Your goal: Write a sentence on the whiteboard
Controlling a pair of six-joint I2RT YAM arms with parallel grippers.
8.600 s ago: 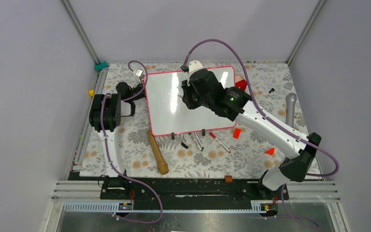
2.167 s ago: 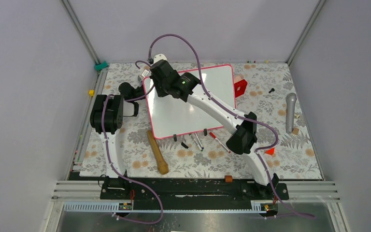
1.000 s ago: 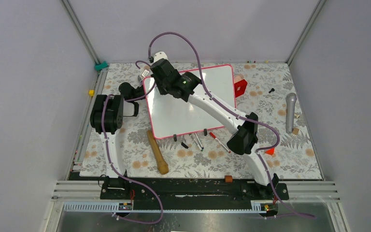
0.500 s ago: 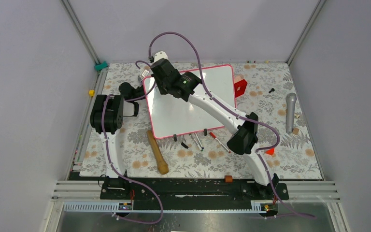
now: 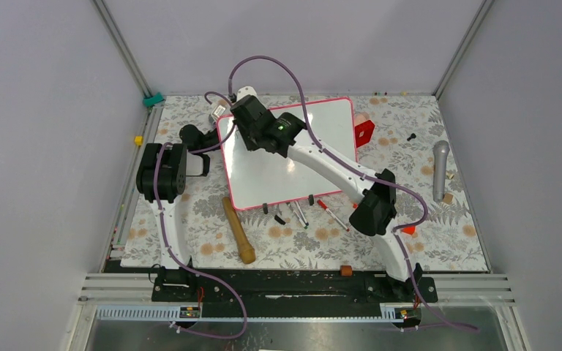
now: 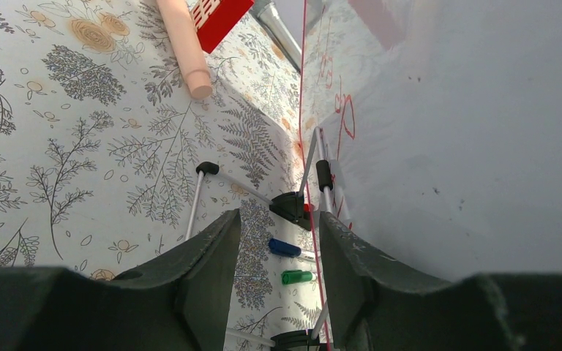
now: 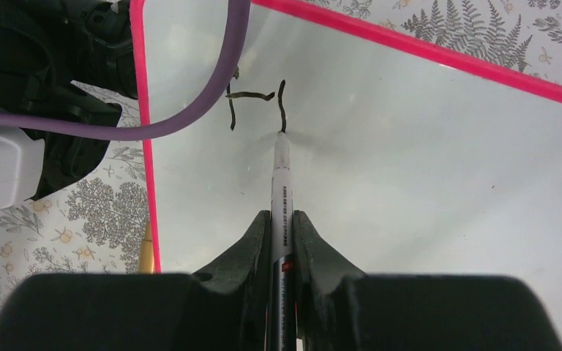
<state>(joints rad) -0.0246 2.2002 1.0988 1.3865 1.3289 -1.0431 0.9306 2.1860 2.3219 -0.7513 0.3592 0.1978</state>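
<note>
The whiteboard (image 5: 315, 146), glossy white with a pink-red frame, stands raised above the flowered cloth, its two black clips on the near edge. My right gripper (image 5: 247, 123) is over the board's far left corner. In the right wrist view it (image 7: 282, 219) is shut on a grey marker (image 7: 281, 183), whose tip touches the board (image 7: 424, 161). Of the sentence (image 7: 256, 99) only a black "H" shows, and the tip is at the bottom of its right stroke. My left gripper (image 5: 203, 140) is at the board's left edge. In the left wrist view it (image 6: 279, 234) is open, astride the pink frame (image 6: 305, 110).
A wooden pin (image 5: 238, 230) and loose markers (image 5: 298, 213) lie near the board's near edge. A red block (image 5: 364, 133) sits at its right edge, and a grey microphone (image 5: 439, 170) lies far right. Blue (image 6: 284, 248) and green (image 6: 296, 276) caps lie by the frame.
My right gripper moved from the board's middle to its far left corner. In the last second it slid a little toward me with the marker. The left arm has moved a little, and its gripper has opened.
</note>
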